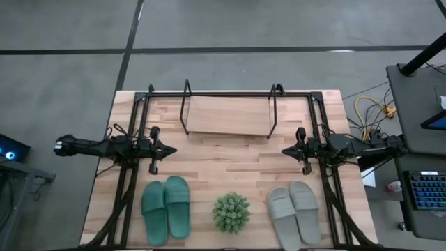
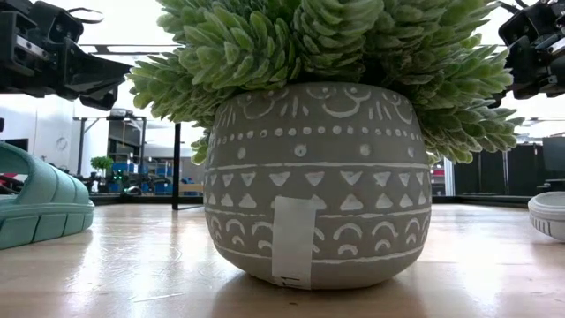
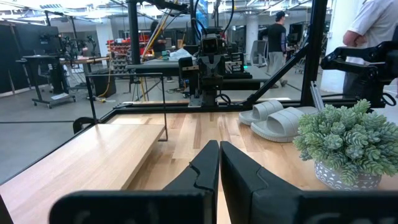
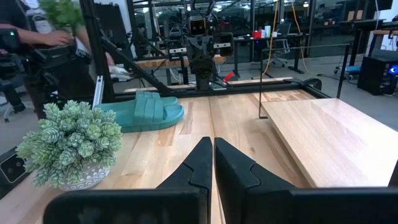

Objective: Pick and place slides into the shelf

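Observation:
Two teal green slides [image 1: 167,208] lie flat side by side near the table's near left corner, also in the right wrist view [image 4: 146,111]. Two pale grey slides [image 1: 295,212] lie near the near right corner, seen too in the left wrist view [image 3: 280,119]. The wire shelf [image 1: 228,115] with its wooden board stands at the far middle. My left gripper [image 1: 171,150] hovers shut over the table's left side, pointing right. My right gripper [image 1: 284,150] hovers shut over the right side, pointing left. Neither touches anything.
A spiky green plant [image 1: 231,212] in a patterned grey pot [image 2: 311,185] stands at the near middle between the two pairs. The black table frame [image 1: 125,183] runs along both sides. People [image 3: 373,25] stand in the room beyond.

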`<state>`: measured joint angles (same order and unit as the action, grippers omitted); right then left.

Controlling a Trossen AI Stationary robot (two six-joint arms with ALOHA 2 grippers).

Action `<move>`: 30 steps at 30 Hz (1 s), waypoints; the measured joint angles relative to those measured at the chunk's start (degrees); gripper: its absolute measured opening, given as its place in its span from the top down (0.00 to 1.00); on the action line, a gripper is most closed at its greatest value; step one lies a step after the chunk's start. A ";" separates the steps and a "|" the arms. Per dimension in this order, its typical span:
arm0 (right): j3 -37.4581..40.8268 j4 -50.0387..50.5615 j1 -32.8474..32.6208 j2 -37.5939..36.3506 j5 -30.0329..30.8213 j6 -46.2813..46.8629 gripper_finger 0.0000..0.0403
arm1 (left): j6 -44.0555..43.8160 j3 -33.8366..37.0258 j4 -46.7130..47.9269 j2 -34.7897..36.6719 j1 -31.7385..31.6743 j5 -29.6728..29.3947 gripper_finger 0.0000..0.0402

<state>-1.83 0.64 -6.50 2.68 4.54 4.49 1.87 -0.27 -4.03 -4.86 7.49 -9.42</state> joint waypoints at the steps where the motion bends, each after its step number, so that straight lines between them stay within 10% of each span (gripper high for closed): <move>1: 0.00 0.00 0.01 0.00 0.00 0.00 0.98 | 0.01 0.00 -0.01 0.00 0.00 0.00 1.00; 23: 0.00 -0.15 0.02 0.00 0.00 26.49 0.98 | 11.92 0.00 -1.44 -0.01 0.00 -1.90 1.00; 30: 0.00 -0.25 0.02 0.00 0.02 41.02 0.98 | -8.82 0.00 -5.41 -0.01 0.00 -1.90 1.00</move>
<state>-1.83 0.40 -6.48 2.68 4.56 45.51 -6.95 -0.27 -9.44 -4.86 7.49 -11.31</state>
